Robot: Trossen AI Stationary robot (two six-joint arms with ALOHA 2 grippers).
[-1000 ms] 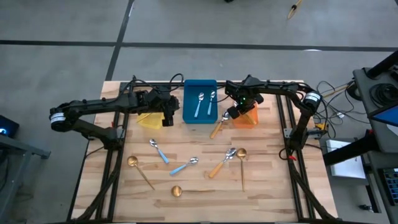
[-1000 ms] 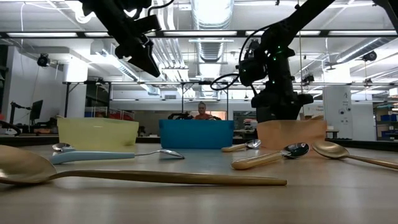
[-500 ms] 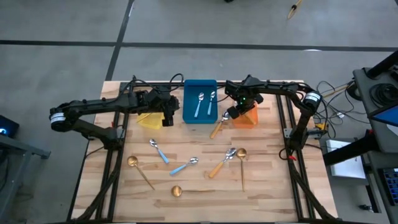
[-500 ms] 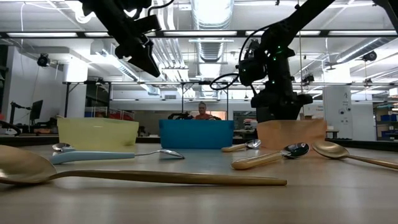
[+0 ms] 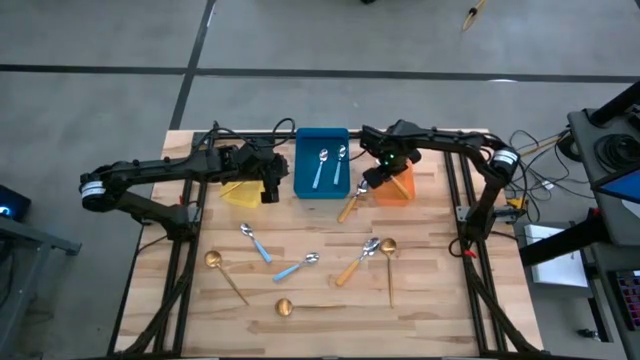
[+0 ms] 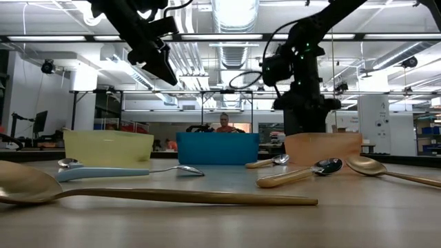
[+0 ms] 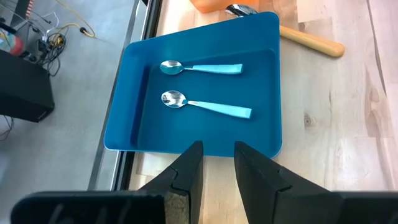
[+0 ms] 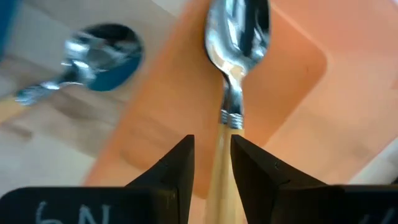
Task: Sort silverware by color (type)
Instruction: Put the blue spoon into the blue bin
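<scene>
Nearest, along the lower part of the high view, lie three all-gold thin-handled spoons (image 5: pixel 218 268) still unsorted on the pale wooden table (image 5: pixel 440 300). A little farther up, at frame centre, are two light-blue-handled spoons (image 5: pixel 297 267) and one orange-handled spoon (image 5: pixel 356 263); a second orange-handled spoon on the table (image 5: pixel 348 206) lies just below the bins. Farther still, a row of three plastic bins. The yellow bin (image 5: pixel 238 192) sits at left centre, with the left gripper (image 7: pixel 217 149) hanging above it, fingers parted and empty, waiting. The blue bin (image 5: pixel 322 135) is in the middle, holding two blue-handled spoons (image 7: pixel 205 109). The orange bin (image 8: pixel 292 68) is at right, under the right gripper (image 8: pixel 211 143). What changed: over the last second the right gripper's fingers have spread. In its wrist view, the delivered orange-handled spoon (image 8: pixel 236 37) now shows loose between them, bowl lying over the orange bin's floor. In the low view that arm has drawn slightly up and left. It reads as a release, so one orange spoon looks sorted; two more, both loose blue ones and three gold ones remain.
</scene>
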